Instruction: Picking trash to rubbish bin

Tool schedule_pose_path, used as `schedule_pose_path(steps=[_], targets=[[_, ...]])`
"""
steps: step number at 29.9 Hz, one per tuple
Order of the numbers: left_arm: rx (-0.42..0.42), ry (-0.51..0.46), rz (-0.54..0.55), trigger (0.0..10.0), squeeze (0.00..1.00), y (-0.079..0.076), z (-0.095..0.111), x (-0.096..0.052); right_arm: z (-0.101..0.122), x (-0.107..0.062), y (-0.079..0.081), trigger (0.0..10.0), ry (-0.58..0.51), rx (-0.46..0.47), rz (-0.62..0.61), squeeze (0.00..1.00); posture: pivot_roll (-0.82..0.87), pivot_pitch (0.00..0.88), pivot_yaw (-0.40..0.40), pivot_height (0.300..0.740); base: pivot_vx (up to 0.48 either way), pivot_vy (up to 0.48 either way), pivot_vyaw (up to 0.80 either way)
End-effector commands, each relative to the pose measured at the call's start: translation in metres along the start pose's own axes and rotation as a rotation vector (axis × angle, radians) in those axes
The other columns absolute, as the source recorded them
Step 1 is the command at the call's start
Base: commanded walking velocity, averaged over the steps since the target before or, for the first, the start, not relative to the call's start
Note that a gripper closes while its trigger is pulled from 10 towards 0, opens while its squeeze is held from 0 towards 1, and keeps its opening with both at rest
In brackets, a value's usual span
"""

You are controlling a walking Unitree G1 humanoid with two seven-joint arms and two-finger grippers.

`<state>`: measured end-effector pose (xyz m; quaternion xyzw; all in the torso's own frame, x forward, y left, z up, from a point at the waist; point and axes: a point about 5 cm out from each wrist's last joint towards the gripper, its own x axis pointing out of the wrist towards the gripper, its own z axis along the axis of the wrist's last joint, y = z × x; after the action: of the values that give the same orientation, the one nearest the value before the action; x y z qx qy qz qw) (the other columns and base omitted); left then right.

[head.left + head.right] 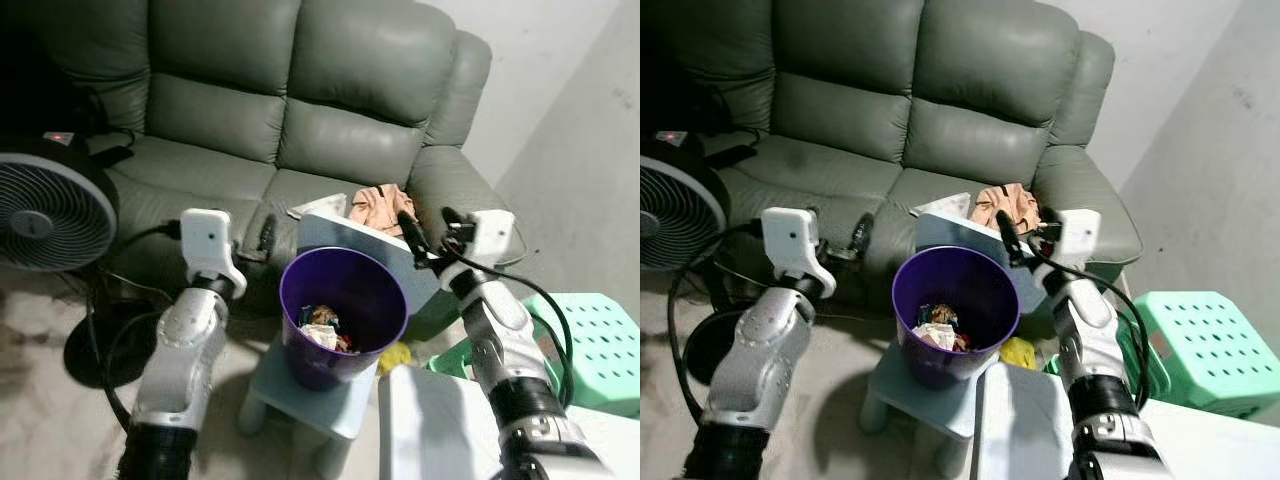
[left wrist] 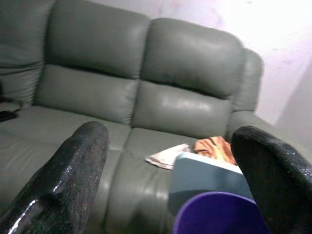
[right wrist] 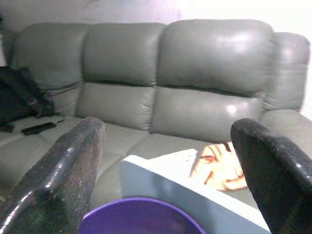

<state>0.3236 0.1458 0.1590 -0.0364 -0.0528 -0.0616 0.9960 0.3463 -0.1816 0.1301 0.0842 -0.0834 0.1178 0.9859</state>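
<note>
A purple rubbish bin [image 1: 343, 310] is shown upright on a small pale-blue chair [image 1: 305, 400], in front of a grey-green leather sofa [image 1: 250, 110]. Trash [image 1: 322, 328], a mix of crumpled white and coloured wrappers, is seen lying at the bottom of the bin. A yellow scrap [image 1: 395, 356] lies on the floor just beside the bin, on its right. Directly behind the bin is the chair's pale-blue backrest. Further behind the bin, on the sofa seat, a white paper [image 1: 318, 207] and an orange patterned cloth [image 1: 378, 208] are placed side by side.

The left gripper [image 2: 170, 185] is held to the left of the bin, level with its rim, its fingers [image 2: 68, 180] spread wide and nothing held between them. The right gripper [image 3: 170, 180] is held to the right of the bin, just above its rim, likewise spread wide and empty.

A black floor fan [image 1: 45, 210] stands well to the left of the bin, and a green perforated stool [image 1: 590, 345] stands to the bin's right.
</note>
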Motion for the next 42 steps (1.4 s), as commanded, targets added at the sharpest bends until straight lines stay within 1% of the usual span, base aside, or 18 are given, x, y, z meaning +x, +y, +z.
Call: schedule_pose_path(steps=[1,4,5,6,8,9,11,16,21,42], targets=[[-0.004,0.002,0.017,10.0,0.00,0.002,0.000,0.006,0.009,-0.003,-0.007,10.0,-0.049,-0.019,-0.045,1.00,0.05,0.000,-0.125,0.740,0.000,0.000,0.00],[0.003,0.019,0.039,10.0,0.00,0.007,-0.001,0.010,0.010,-0.007,-0.008,10.0,-0.058,-0.024,-0.082,1.00,0.04,0.000,-0.117,0.740,0.000,0.000,0.00],[-0.008,0.016,0.041,10.0,0.00,0.010,-0.001,0.013,0.011,-0.009,-0.008,10.0,-0.065,-0.033,-0.097,1.00,0.03,0.000,-0.112,0.740,0.000,0.000,0.00],[-0.014,0.017,0.046,10.0,0.00,0.011,-0.001,0.015,0.012,-0.010,-0.008,10.0,-0.067,-0.036,-0.104,0.96,0.03,0.000,-0.108,0.740,0.000,0.000,0.00],[-0.018,0.018,0.048,10.0,0.00,0.012,-0.001,0.016,0.012,-0.011,-0.007,10.0,-0.069,-0.037,-0.108,0.96,0.02,0.000,-0.106,0.740,0.000,0.000,0.00],[-0.023,0.025,0.052,10.0,0.00,0.013,-0.002,0.018,0.012,-0.012,-0.005,10.0,-0.072,-0.047,-0.110,0.00,0.01,0.000,-0.102,0.740,0.000,0.000,0.00],[-0.022,0.030,0.048,10.0,0.00,0.012,-0.003,0.020,0.012,-0.014,-0.005,10.0,-0.066,-0.069,-0.122,0.00,0.01,0.000,-0.102,0.740,0.000,0.321,0.00],[-0.028,0.034,0.042,10.0,0.00,0.009,-0.005,0.023,0.012,-0.015,-0.003,10.0,-0.060,-0.062,-0.127,0.00,0.01,0.000,-0.109,0.740,0.000,0.434,0.00],[-0.035,0.041,0.038,10.0,0.00,0.007,-0.009,0.023,0.013,-0.015,-0.002,10.0,-0.053,-0.067,-0.125,0.00,0.02,0.000,-0.117,0.740,0.000,0.476,0.00],[-0.042,0.031,0.062,10.0,0.00,0.010,-0.012,0.025,0.018,-0.013,-0.002,10.0,-0.042,-0.078,-0.114,0.00,0.02,0.000,-0.138,0.740,0.000,0.474,0.00]])
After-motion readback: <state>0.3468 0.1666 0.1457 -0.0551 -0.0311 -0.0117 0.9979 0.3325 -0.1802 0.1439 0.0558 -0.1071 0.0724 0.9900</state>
